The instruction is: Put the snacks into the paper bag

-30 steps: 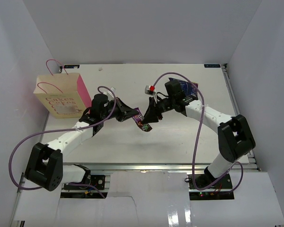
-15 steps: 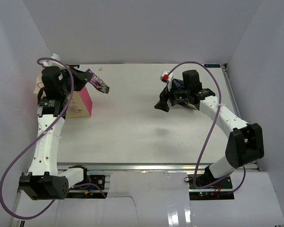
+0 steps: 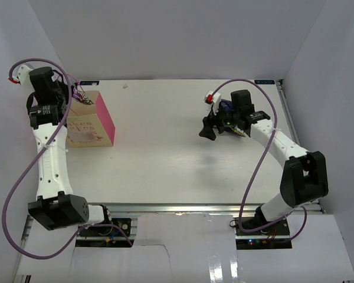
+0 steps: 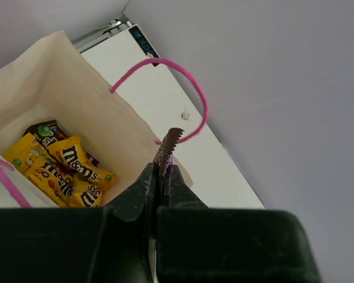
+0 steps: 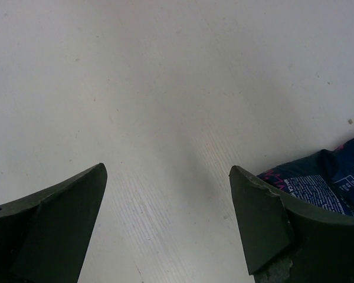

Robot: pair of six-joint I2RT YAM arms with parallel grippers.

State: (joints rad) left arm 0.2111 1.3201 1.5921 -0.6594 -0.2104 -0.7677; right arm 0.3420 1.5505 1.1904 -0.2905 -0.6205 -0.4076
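Dark purple-brown candy packet (image 4: 169, 144), clamped in left gripper (image 4: 160, 174) over rim of beige paper bag (image 4: 76, 88), could fall outside if released.

White table (image 3: 165, 171) fills mid frame, matte, faintly scuffed. Plain white walls (image 3: 177, 35) at left, top and right. Tiny speck (image 3: 125, 86) on table near its upper edge. Small blue label (image 3: 264, 82) at table's upper right corner. Metal rail (image 3: 177, 207) along table's lower edge.
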